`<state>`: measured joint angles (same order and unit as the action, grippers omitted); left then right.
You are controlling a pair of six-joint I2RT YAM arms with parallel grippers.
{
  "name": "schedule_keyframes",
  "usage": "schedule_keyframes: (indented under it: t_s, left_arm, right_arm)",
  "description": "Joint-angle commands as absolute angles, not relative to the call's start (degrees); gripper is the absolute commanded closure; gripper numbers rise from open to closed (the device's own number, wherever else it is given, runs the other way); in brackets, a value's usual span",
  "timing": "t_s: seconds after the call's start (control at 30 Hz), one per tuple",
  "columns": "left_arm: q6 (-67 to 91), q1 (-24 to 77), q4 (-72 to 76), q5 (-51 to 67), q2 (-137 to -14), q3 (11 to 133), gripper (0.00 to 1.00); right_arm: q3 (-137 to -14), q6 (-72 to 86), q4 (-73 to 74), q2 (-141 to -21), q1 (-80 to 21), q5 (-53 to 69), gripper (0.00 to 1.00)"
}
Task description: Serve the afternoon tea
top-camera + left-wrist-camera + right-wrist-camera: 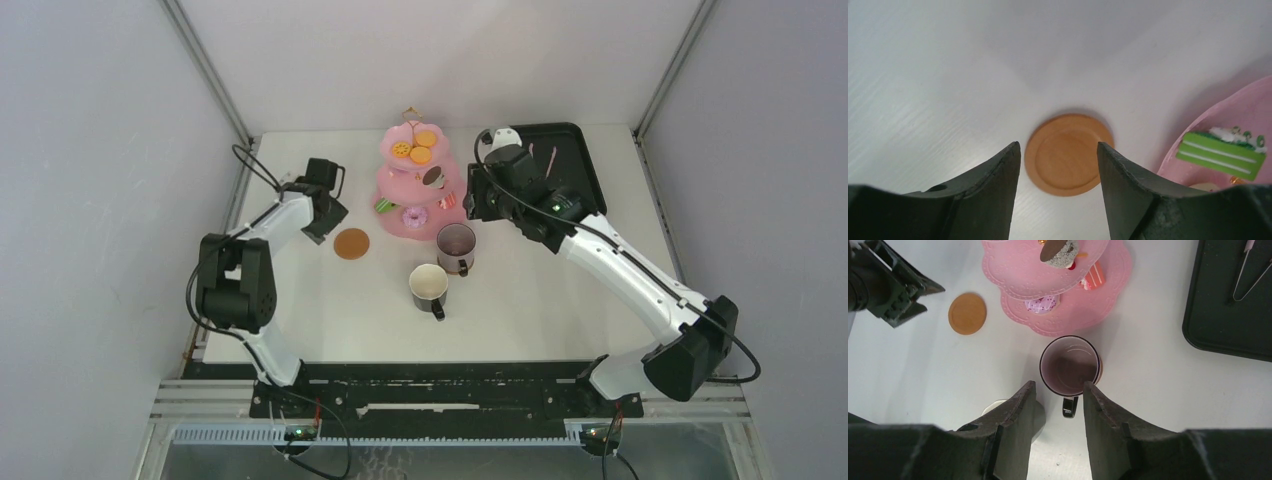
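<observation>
The pink three-tier cake stand with small toy pastries stands at the back centre. A brown coaster lies to its left. A dark mug with a purple inside stands in front of the stand, and a dark mug with a cream inside stands nearer. My left gripper is open and empty just left of the coaster, which shows between its fingers. My right gripper is open and empty, held above the purple mug. Only one coaster shows plainly.
A black tray with thin metal tongs lies at the back right, under my right arm. A green slice of cake sits on the stand's bottom tier. Grey walls close in on the table's left, right and back.
</observation>
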<state>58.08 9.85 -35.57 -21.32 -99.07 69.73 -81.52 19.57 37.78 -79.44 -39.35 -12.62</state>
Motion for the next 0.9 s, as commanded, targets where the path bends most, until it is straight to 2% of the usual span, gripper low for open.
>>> schedule_keyframes:
  t_s: [0.0,0.33,0.87]
  left_arm:
    - [52.9,7.7,-32.9,-18.6,-102.6,77.2,0.38]
    - [42.9,5.7,-38.3,-10.7,-114.5,88.9,0.39]
    - [41.6,6.0,-40.9,-4.4,-115.4,84.3,0.43]
  right_arm:
    - [-84.8,18.2,37.3,-81.0,-39.2,-12.0,0.53]
    - [-86.8,18.3,37.3,-84.1,-37.9,-10.8,0.53]
    - [-87.2,18.7,36.9,-85.5,-37.5,-9.8,0.53]
